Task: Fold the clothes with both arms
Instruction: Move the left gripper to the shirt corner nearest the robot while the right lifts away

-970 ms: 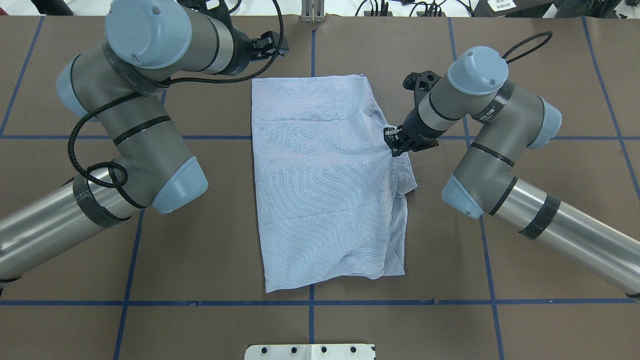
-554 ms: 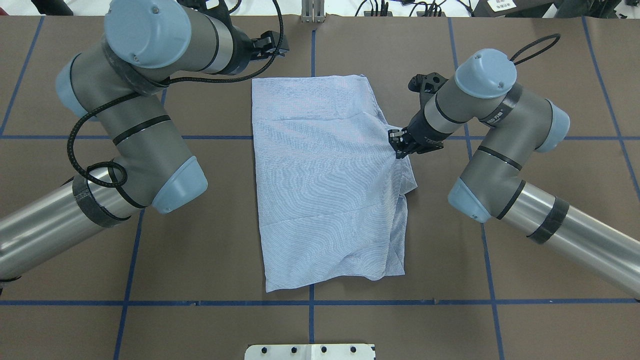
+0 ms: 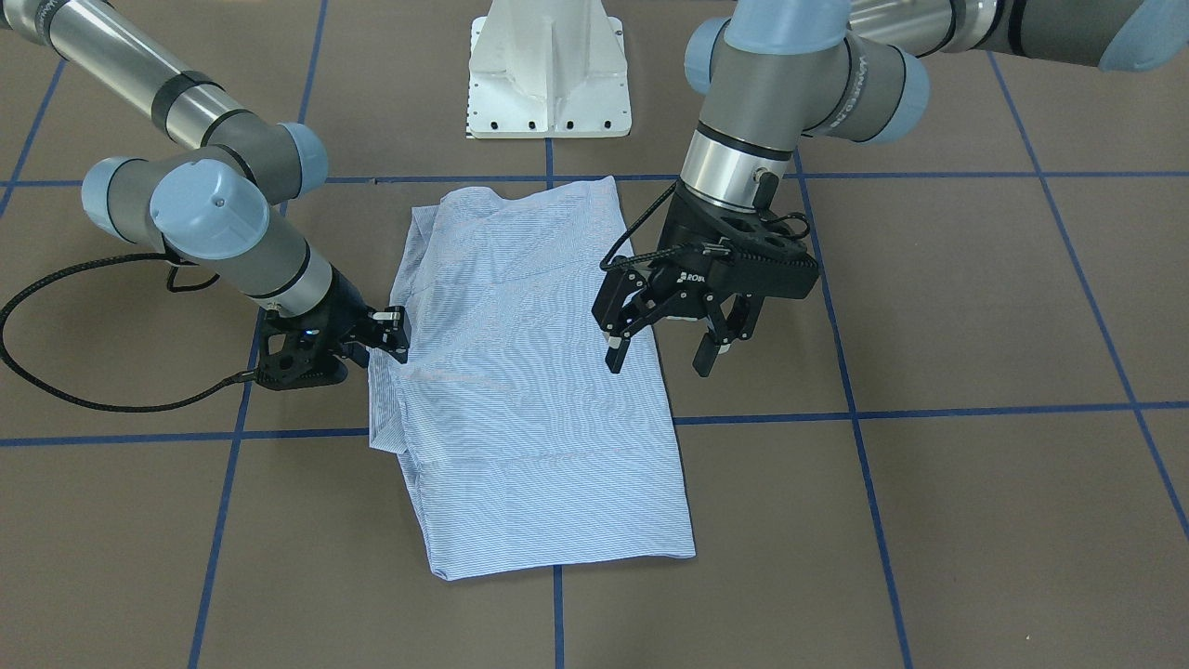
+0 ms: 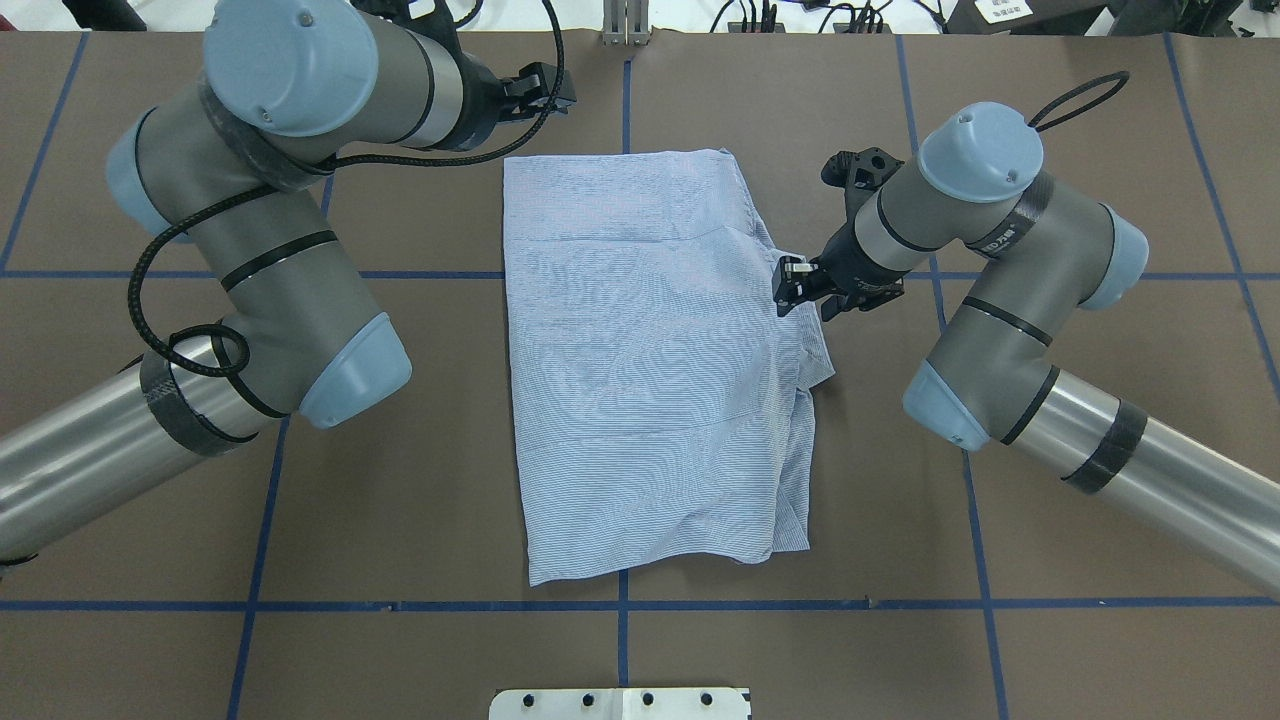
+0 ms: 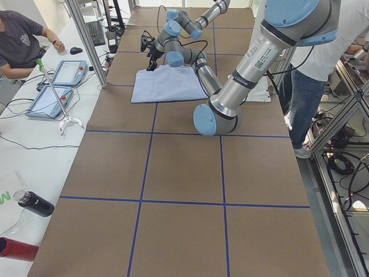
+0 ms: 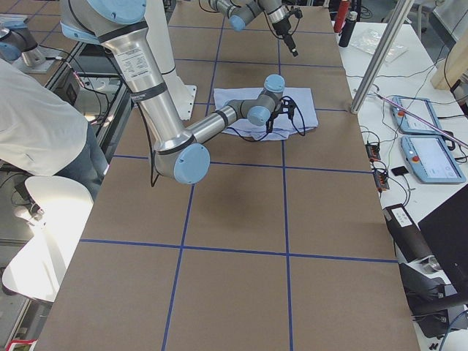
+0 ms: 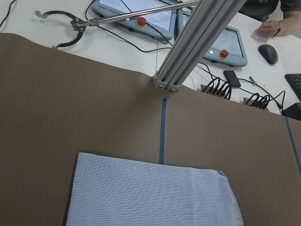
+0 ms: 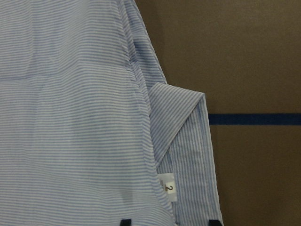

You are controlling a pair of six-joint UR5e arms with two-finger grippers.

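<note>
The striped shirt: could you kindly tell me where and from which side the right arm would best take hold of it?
Grip the layered edge on the shirt's right side, where the flap with the small label pokes out. Come in low from the robot's right with the right gripper, jaws astride that edge: its layers look loose, while the rest lies flat.

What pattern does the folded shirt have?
Folded shirt: fine light-blue-and-white stripes, clearest in the right wrist view.
</note>
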